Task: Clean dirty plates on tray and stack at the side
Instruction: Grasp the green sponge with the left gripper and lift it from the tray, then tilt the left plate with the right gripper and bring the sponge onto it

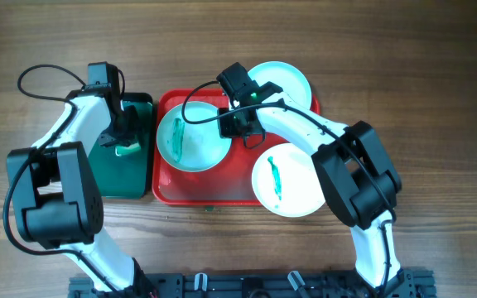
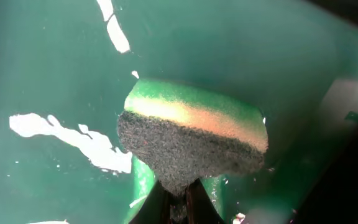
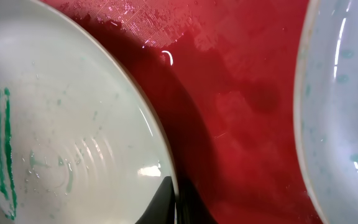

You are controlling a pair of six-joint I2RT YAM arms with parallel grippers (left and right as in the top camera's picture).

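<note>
The red tray [image 1: 222, 186] holds a white plate [image 1: 193, 141] with a teal streak on its left side. My right gripper [image 1: 240, 126] is shut on that plate's right rim; in the right wrist view the jaws [image 3: 176, 202] pinch the rim of the plate [image 3: 61, 124], which casts a dark shadow on the tray [image 3: 241, 93]. A second streaked plate [image 1: 288, 180] lies at the tray's front right and a third plate [image 1: 281, 83] at its back right. My left gripper [image 1: 125, 142] is shut [image 2: 179, 202] on a green and dark grey sponge [image 2: 191, 140].
A smaller dark green tray [image 1: 127, 178] lies left of the red tray, and the sponge is held over its floor [image 2: 55, 74]. Another plate's rim [image 3: 347, 112] shows on the right of the right wrist view. Wooden table [image 1: 437, 99] surrounds both trays.
</note>
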